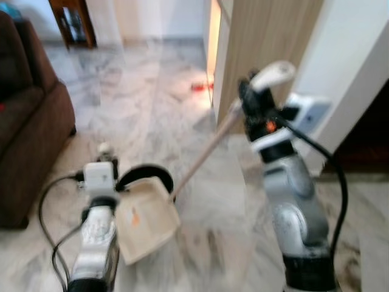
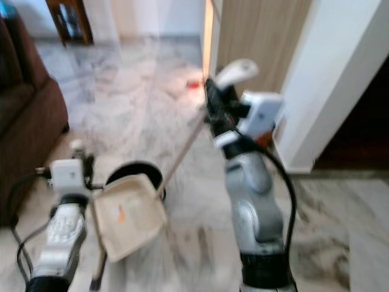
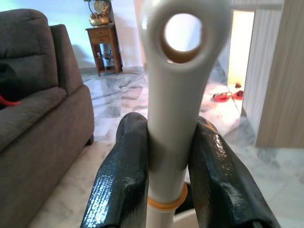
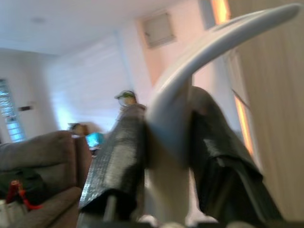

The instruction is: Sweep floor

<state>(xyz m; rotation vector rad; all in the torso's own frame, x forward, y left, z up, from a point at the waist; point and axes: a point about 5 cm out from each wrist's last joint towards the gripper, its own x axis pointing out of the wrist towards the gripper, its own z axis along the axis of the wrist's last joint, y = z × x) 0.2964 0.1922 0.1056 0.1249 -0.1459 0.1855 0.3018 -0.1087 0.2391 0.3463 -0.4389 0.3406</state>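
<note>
- Dustpan's handle: long tan stick slanting across the marble floor (image 1: 152, 103), white curved grip up top, its low end joining the dustpan's edge. I can't make out the broom's bristles; a dark rounded shape just behind the pan looks like a black bucket.
- Right gripper (image 4: 166, 142): both black fingers clamped on the dustpan's white grip, just under the curved tip. High hold, so I'd judge it's holding the dustpan by the top of its handle.
- Dustpan: cream, tilted, tray face up toward the head camera, held above the floor ahead of the left arm. Looks carried or staged, not yet set flat to catch anything.
- Left gripper (image 3: 166, 175): fingers pinched around the broom's white handle, below the hang-hole loop and just above an orange ring on the shaft.
- Pan contents: one small orange mark on the tray; debris or a stain, can't tell. Otherwise looks bare.
- Floor: no obvious dirt pile at this blur. Something red lies on it by the lit doorway (image 1: 214, 42), well apart from the pan.
- Sofa (image 1: 27, 128): brown, at the floor's left edge, near the left arm. Wood-panelled wall (image 1: 267, 42) behind the right arm.
</note>
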